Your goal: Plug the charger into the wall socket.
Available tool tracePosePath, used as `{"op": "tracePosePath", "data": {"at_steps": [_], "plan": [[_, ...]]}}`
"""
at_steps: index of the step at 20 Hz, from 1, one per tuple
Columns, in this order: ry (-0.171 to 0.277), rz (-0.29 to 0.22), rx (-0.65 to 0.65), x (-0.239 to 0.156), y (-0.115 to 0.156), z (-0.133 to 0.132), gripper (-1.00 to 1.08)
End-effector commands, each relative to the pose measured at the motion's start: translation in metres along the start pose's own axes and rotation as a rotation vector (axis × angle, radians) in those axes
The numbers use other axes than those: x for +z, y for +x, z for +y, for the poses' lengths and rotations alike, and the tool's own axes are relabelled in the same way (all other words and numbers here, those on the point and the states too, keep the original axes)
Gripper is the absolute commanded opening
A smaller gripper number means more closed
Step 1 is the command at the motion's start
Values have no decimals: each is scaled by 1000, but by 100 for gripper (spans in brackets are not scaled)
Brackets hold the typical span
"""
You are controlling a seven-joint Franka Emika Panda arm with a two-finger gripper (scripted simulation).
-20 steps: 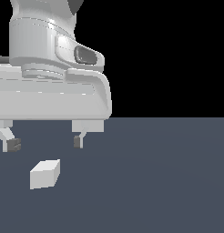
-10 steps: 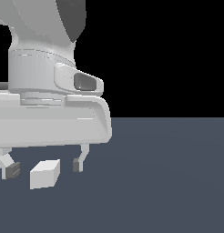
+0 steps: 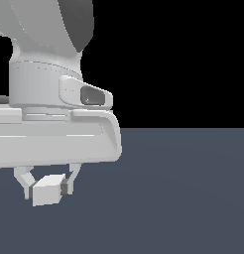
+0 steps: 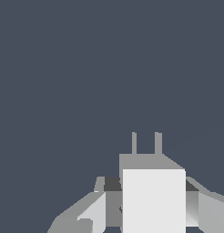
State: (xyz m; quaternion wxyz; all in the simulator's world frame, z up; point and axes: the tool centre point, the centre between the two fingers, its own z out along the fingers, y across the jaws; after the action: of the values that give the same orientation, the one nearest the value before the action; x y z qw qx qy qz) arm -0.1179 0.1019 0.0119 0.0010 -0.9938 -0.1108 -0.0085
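Observation:
The charger (image 3: 46, 191) is a small white-grey block on the dark grey floor at the exterior view's lower left. My gripper (image 3: 47, 187) has come down over it, with one finger on each side of the block, and is shut on it. In the wrist view the charger (image 4: 153, 201) fills the space between the fingers (image 4: 92, 212), and its two thin prongs (image 4: 145, 143) point toward the top of the picture. The wall socket is out of view in both frames.
The flat dark grey floor (image 3: 183, 198) stretches to the exterior view's right under a black background. My arm's bulky white body (image 3: 49, 99) fills the exterior view's upper left. Nothing else shows.
My gripper has dropped lower over the block, and its fingers, wide apart before, have closed in against the charger's sides. The charger has stayed where it was.

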Motion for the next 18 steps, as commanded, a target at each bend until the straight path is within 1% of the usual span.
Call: {"op": "tracePosePath", "data": {"at_steps": [1, 6, 10, 14, 18], "plan": [[0, 0, 0, 0, 0, 0, -100], [0, 0, 0, 0, 0, 0, -100], [0, 0, 9, -4, 5, 2, -100], [0, 0, 28, -13, 17, 5, -100], [1, 0, 58, -26, 34, 12, -100]]}}
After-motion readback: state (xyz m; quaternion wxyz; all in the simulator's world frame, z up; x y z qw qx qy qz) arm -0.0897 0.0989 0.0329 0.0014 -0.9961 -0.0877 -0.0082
